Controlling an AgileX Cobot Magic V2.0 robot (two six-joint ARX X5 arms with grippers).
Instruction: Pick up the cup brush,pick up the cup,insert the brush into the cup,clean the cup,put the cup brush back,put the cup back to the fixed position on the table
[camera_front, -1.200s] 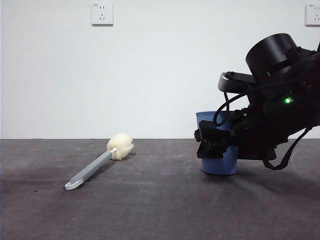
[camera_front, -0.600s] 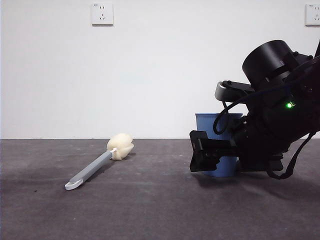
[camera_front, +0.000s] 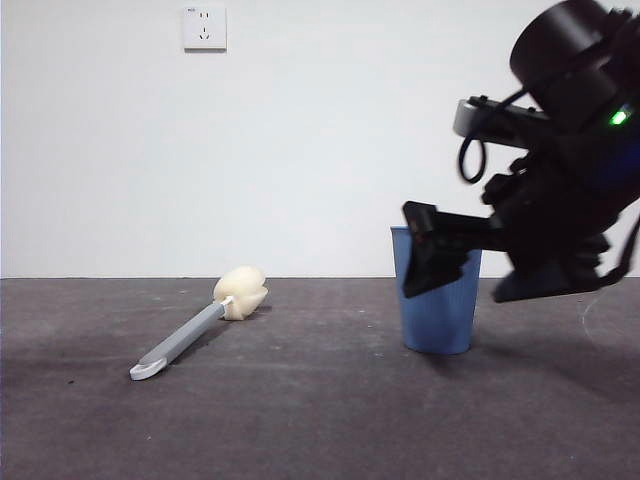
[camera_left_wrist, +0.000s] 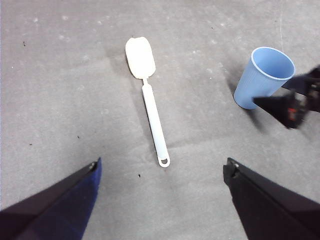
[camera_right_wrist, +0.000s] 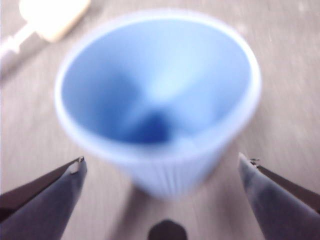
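Take the cup (camera_front: 437, 300) as your landmark: it stands upright on the table (camera_front: 320, 420), mouth up. Your right gripper (camera_front: 432, 262) hangs just beside the cup near its rim, jaws spread wide and holding nothing; in the right wrist view the cup (camera_right_wrist: 160, 100) sits between the two jaw tips, apart from both. The cup brush (camera_front: 195, 322) lies flat on the table well apart from the cup, sponge head toward the wall. Your left gripper (camera_left_wrist: 162, 200) hovers high, well short of the brush's handle end (camera_left_wrist: 163, 161), jaws open and empty.
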